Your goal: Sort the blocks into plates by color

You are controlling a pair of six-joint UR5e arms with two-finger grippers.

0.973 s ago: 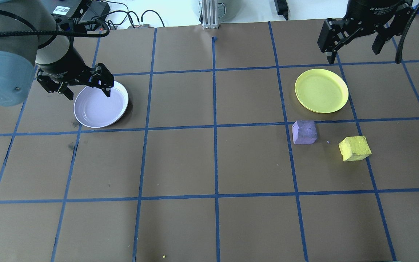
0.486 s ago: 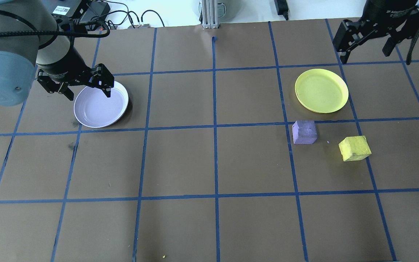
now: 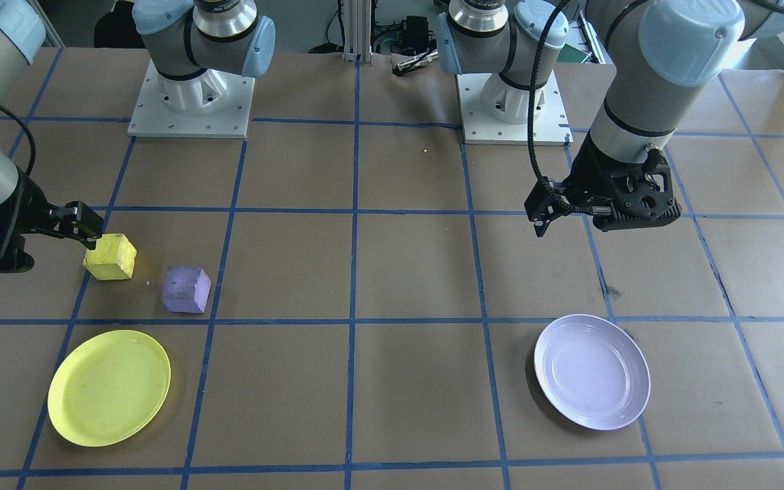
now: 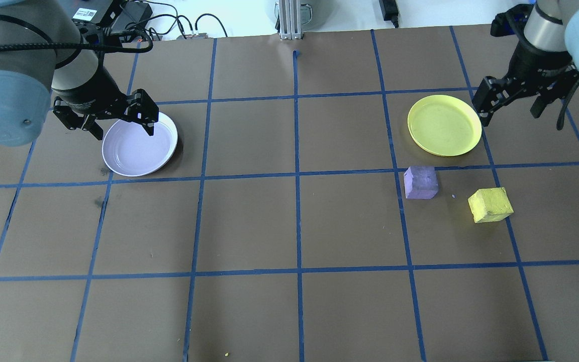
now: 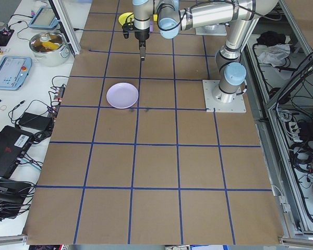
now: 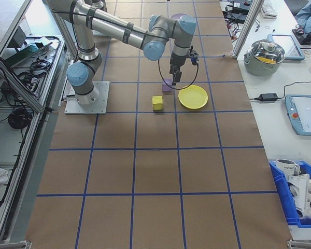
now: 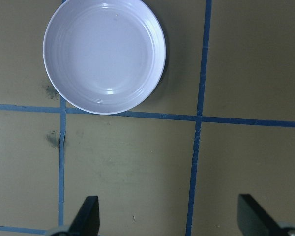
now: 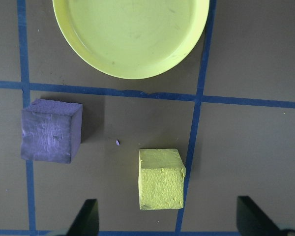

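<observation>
You see a matt brown paper-like covering on the worktop [image 4: 249, 221], marked into squares by smooth blue tape lines [image 4: 297, 171]. The round pale lavender plastic plate [image 3: 592, 371] is glossy and catches bright highlights on its rim. The round yellow plastic plate [image 8: 131, 34] is smooth, with faint scuffs. The small yellow foam-like cube [image 8: 161, 179] and the small pale purple foam-like cube [image 8: 50, 130] look rough and grainy, without shine.
</observation>
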